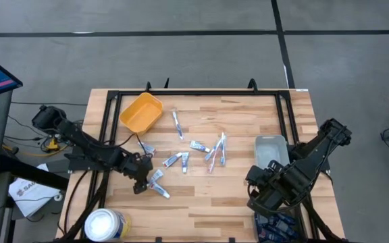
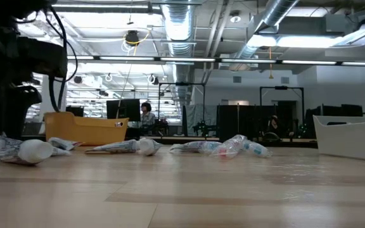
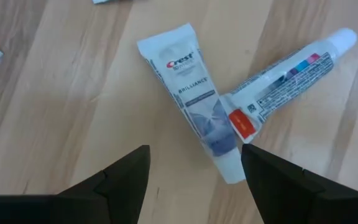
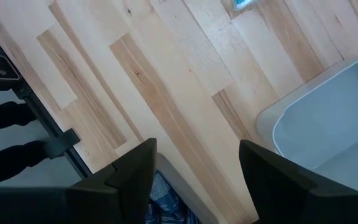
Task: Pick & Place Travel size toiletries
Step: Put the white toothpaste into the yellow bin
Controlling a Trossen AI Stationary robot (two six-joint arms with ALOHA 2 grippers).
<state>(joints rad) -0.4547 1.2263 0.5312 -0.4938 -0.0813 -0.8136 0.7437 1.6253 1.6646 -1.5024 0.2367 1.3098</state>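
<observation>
Scattered toiletry tubes (image 2: 138, 146) beside yellow bin (image 2: 84, 128)

The worktop (image 1: 208, 202) is pale wood in glued butcher-block strips, with a smooth, low-sheen finish. Its frame (image 1: 181, 93) is matt black metal tubing. The travel size toiletries (image 3: 194, 102) are soft plastic tubes with a glossy printed skin and crimped flat ends; a second tube (image 3: 291, 78) carries a smooth white cap. The yellow bin (image 1: 141, 112) is smooth moulded plastic. The pale grey tray (image 4: 328, 118) is matt plastic. The fingers (image 3: 126, 183) of the left hand (image 3: 194, 180) are matt black plastic.
</observation>
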